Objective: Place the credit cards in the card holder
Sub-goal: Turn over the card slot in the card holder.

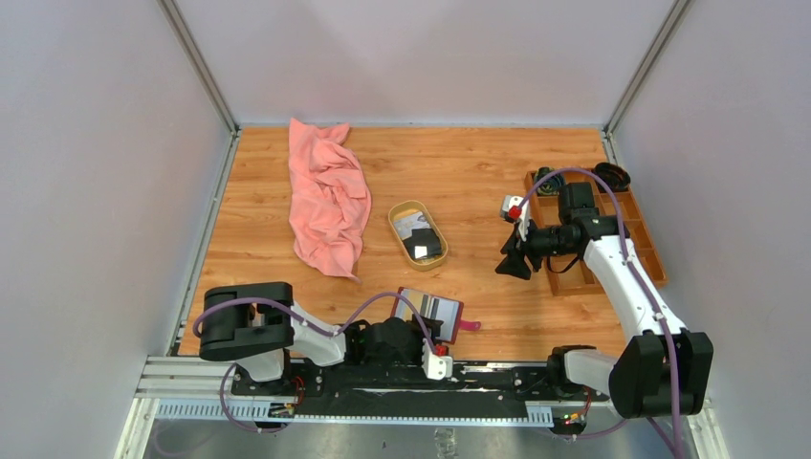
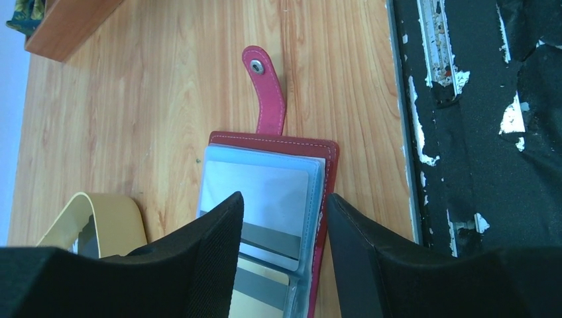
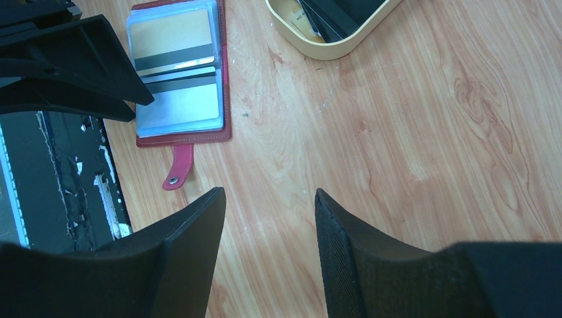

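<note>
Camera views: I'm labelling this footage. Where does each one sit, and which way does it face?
Top external: above and behind the robot, looking down on the table; the whole left arm and right arm show.
Left wrist: on the left arm, looking down at the open card holder; the open left pincer frames it.
Right wrist: on the right arm, looking down and left across the table; the open right pincer shows.
Shared: all three show the card holder and the tan dish.

Dark red leather card holder (image 1: 432, 313): 6 o'clock, at my left gripper (image 2: 285, 205). Oval tan dish (image 1: 394, 215) holding credit cards (image 1: 421, 239): centre. Pink cloth (image 1: 327, 201): 10 o'clock. Wooden compartment tray (image 1: 643, 239): 3 o'clock.
</note>
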You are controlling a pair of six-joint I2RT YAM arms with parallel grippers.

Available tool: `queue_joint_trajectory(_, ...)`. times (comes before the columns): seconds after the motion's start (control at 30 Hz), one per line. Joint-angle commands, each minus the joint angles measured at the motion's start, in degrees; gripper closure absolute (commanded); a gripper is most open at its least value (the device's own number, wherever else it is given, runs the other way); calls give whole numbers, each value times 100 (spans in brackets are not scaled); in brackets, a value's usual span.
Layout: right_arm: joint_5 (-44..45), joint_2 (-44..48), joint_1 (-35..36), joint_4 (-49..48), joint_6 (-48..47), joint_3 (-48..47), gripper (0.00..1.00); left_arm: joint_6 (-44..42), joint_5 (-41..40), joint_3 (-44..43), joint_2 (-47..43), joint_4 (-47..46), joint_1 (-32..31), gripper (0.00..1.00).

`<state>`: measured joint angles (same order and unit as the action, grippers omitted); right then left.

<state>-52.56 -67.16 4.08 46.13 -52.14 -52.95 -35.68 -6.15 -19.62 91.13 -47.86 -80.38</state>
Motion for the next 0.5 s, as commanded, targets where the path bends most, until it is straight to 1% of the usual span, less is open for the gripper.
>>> queue_joint_trajectory(0.0,-159,-34,-91,142,-57,65,44,-102,-143,-138,130,-136,-13,46)
queue_joint_trajectory(0.17,-165,-43,-91,147,-59,67,44,-75,-176,-139,72,-136,-13,50)
queue_joint_trajectory(0.47,-166,-34,-91,151,-59,65,44,47,-149,-96,-40,-136,47,53)
